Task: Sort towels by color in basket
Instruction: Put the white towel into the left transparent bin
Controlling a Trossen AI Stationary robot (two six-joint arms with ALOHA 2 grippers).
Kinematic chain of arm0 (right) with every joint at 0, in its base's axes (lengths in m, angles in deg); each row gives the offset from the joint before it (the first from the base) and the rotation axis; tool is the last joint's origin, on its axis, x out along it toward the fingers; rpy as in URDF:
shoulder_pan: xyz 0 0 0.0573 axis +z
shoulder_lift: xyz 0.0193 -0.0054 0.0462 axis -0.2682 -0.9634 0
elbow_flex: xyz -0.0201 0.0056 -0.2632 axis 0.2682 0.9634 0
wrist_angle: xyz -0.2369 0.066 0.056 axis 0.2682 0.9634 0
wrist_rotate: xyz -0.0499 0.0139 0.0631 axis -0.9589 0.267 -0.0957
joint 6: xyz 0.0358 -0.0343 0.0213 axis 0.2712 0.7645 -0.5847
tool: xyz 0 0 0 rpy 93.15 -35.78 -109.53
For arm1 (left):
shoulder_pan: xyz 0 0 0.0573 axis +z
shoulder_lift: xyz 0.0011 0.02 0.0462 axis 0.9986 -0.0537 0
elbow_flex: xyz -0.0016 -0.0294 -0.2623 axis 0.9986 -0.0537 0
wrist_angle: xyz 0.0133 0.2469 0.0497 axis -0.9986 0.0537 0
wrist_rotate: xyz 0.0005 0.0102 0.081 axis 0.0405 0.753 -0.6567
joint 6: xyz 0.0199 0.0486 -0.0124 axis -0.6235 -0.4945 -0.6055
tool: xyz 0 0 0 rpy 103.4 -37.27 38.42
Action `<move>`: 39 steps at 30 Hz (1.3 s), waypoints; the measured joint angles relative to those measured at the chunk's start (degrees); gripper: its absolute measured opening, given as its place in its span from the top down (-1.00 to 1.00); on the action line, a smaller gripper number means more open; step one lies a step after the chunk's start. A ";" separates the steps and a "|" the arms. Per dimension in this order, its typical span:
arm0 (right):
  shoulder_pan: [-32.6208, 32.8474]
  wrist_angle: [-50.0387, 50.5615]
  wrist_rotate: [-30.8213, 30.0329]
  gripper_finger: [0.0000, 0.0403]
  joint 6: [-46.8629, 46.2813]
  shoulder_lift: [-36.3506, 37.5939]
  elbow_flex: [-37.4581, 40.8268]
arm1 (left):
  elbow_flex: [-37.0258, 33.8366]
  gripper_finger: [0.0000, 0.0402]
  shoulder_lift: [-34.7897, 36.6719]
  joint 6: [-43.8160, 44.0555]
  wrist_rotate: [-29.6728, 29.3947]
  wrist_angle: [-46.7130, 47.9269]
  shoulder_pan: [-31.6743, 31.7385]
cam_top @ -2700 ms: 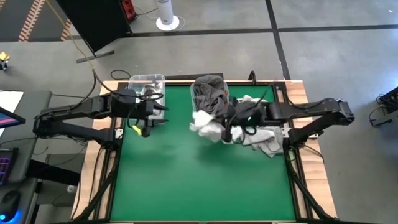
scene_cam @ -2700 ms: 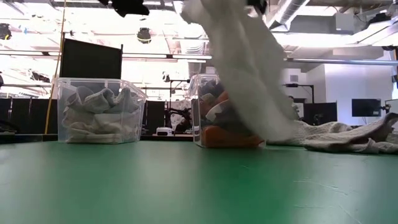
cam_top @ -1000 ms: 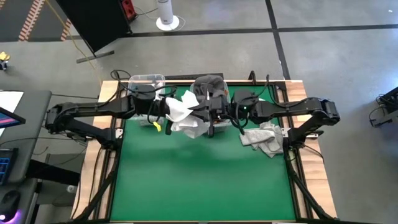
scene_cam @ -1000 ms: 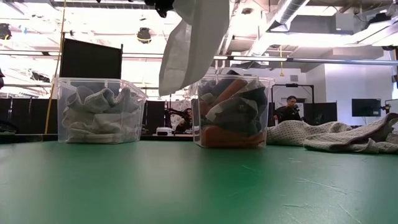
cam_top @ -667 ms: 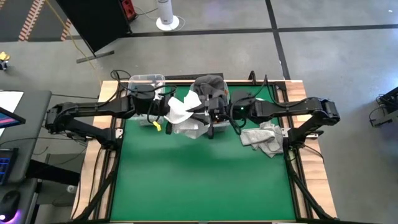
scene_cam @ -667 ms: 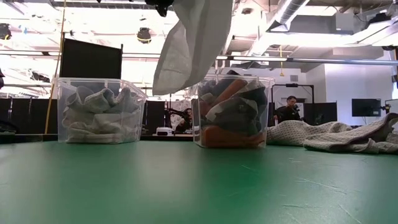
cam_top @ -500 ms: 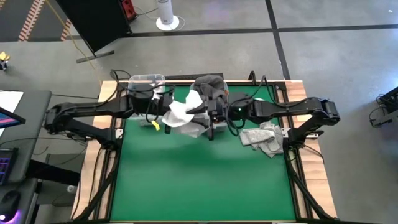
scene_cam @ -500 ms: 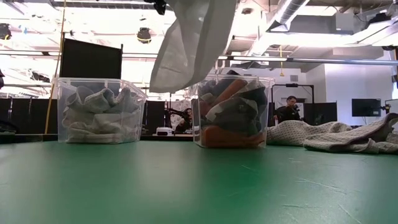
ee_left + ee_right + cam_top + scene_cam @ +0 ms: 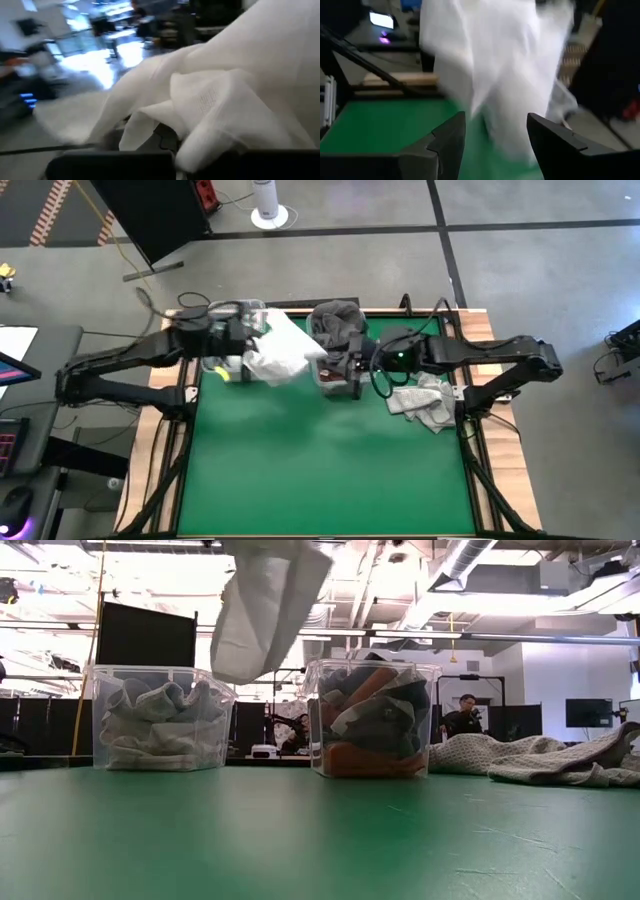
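Green bench (image 9: 320,470) with wooden edging, standing on a grey concrete floor (image 9: 520,205). A white cylindrical stand (image 9: 267,202) sits on the floor beyond the bench's far edge. A black panel (image 9: 146,635) is upright behind the bench on the left. A person (image 9: 464,716) sits in the room behind, near dark monitors (image 9: 588,713). Ceiling ducts (image 9: 470,555) run overhead.

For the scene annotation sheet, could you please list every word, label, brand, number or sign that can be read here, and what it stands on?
None: no readable text in any view.
The white towel, the two clear bins and the green table show no print.
The monitors in the room behind are too small to read.
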 joint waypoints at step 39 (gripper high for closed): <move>4.48 17.45 -7.77 -0.15 -11.01 1.71 0.02 | 0.00 1.00 12.89 -0.33 -35.76 16.60 12.26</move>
